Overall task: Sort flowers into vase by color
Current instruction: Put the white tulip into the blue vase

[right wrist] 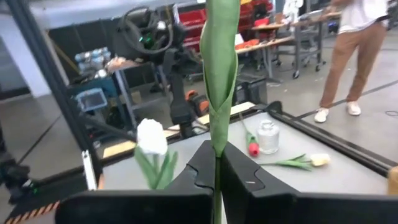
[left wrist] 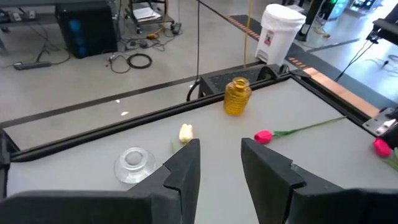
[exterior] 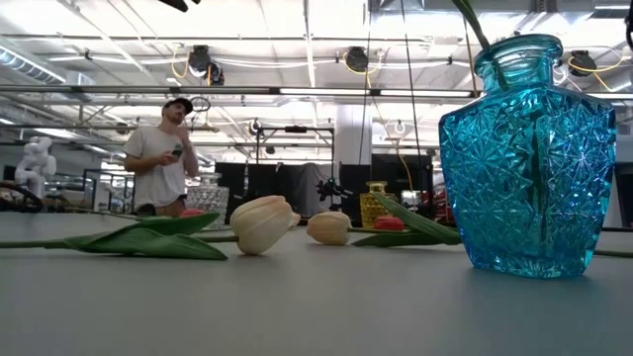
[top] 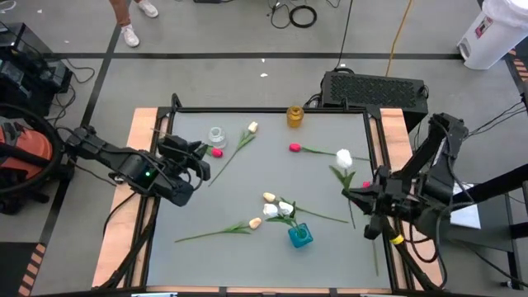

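Tulips lie scattered on the grey table: a cream one (top: 252,127), red ones (top: 294,148) (top: 217,152), and two cream heads (top: 269,197) (top: 255,223) near a blue glass vase (top: 299,235). That vase holds two white tulips (top: 286,208). A clear vase (top: 216,134) and a yellow vase (top: 294,115) stand toward the far edge. My left gripper (top: 198,161) (left wrist: 221,165) is open at the table's left side, near the clear vase (left wrist: 134,163). My right gripper (top: 356,195) (right wrist: 217,168) is at the right side, shut on a white tulip (top: 344,157). My right gripper pinches the white tulip's green stem between its two fingers, where a leaf wraps it (right wrist: 218,140). The stem runs across the fingers and rises out of the wrist view's top. The head (top: 344,157) is on the far side of the gripper, and the thin stem end (top: 375,264) trails toward the near right corner.
Another red head (top: 365,184) shows close beside the right gripper. The table has a raised black frame (top: 272,110) and wooden side strips (top: 132,190). A black box with a mesh face lies beyond the far edge. A person (exterior: 163,158) stands in the room behind.
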Motion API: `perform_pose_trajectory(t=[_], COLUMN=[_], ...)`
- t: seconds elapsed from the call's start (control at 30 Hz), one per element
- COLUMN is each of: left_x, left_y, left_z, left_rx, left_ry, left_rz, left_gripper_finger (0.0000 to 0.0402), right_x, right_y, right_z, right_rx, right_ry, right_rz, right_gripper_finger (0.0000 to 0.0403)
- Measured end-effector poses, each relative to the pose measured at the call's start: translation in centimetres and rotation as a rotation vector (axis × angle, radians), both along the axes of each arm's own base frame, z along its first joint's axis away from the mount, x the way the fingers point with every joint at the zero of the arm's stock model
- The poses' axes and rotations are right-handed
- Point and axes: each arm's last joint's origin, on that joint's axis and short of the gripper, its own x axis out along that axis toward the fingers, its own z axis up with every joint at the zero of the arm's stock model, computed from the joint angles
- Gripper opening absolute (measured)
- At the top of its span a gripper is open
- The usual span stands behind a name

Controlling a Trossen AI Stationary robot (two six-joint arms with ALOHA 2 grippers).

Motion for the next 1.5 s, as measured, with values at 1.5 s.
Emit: perform_pose_trajectory(t=[1.5], left_x=[0.6], left_y=[-0.8], left_z=[0.2], left_rx=[-0.081], left_ry=[-0.026], left_rz=[-0.075], left_gripper_finger=[0.0123], right_x=[4.1], right_y=[-5.7], right_z=[-4.7], right_rx=[-0.053], right_ry=[-0.235], right_rz=[0.047], right_gripper_finger=[0.0])
